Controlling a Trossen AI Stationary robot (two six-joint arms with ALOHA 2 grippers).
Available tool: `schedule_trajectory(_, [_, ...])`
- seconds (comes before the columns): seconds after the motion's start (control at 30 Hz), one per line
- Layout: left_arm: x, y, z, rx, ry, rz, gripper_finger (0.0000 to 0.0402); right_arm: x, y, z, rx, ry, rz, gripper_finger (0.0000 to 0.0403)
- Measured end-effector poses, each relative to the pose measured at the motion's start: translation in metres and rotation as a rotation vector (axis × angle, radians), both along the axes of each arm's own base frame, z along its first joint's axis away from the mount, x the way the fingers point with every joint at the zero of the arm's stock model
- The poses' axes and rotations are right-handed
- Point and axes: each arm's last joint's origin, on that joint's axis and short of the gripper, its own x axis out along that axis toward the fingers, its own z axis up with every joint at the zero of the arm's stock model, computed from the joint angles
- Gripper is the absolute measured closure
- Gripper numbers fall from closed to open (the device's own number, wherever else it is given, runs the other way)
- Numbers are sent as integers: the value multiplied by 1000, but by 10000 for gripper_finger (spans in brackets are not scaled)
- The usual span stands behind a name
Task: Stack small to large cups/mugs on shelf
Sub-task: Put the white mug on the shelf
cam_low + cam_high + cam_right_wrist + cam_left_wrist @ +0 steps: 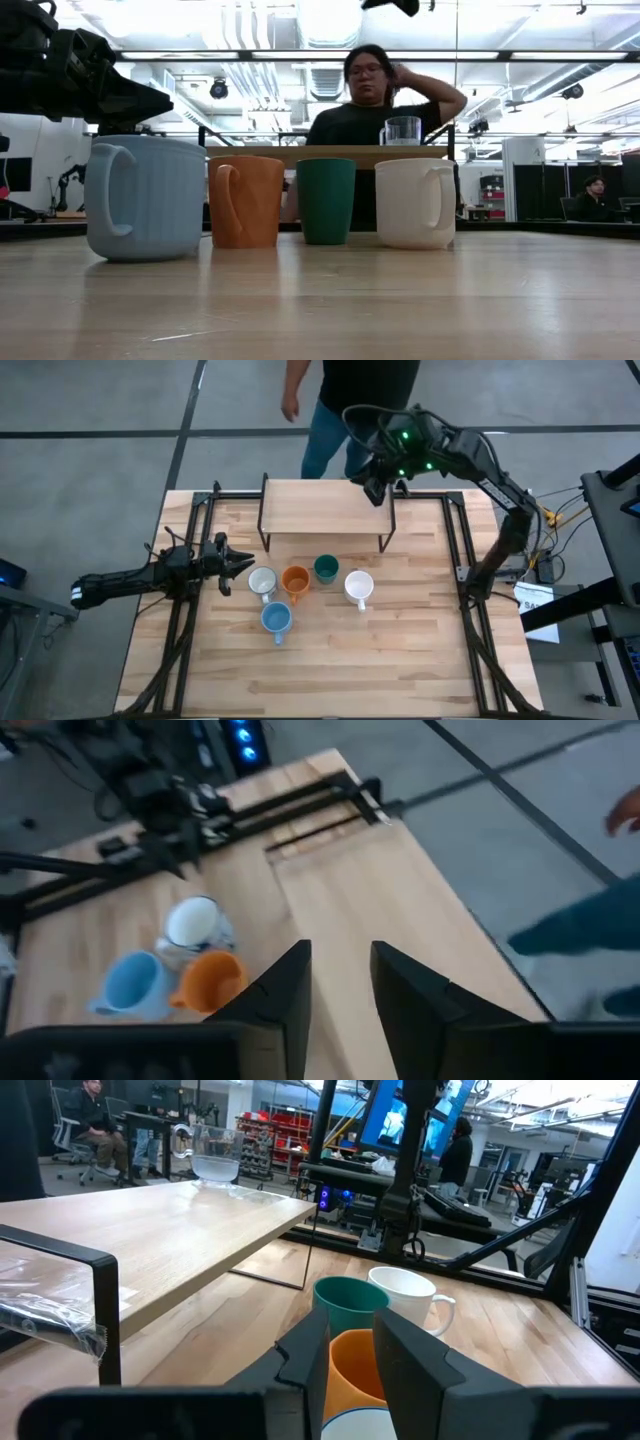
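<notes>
1. While the right tool (pixel 378 488) hung high over the light wooden shelf with thin black legs (pixel 320 510), its fingers stood apart and empty. The clear glass (pixel 402 130) already stood on the shelf's right end.
2. The step looked like handling the glass. The arm should lift clear of the glass before swinging desk-ward.
3. In front of the shelf stood the orange mug (pixel 296 580), dark green cup (pixel 326 568), plain white mug (pixel 359 586), patterned white mug (pixel 262 582) and light blue mug (pixel 276 618).
4. The left tool (pixel 245 563) waited off the shelf's left front, moderately parted and holding nothing.
5. The low view showed the glass on the shelf. From above, the right arm hid it.
6. Only the high view separated the mugs' rows.
</notes>
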Motion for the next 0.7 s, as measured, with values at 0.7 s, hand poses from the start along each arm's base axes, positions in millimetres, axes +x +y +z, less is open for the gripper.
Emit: schedule_trajectory(0.7, [0, 0, 0, 0, 0, 0, 333, -77, 60, -104, 53, -199, 33, 335])
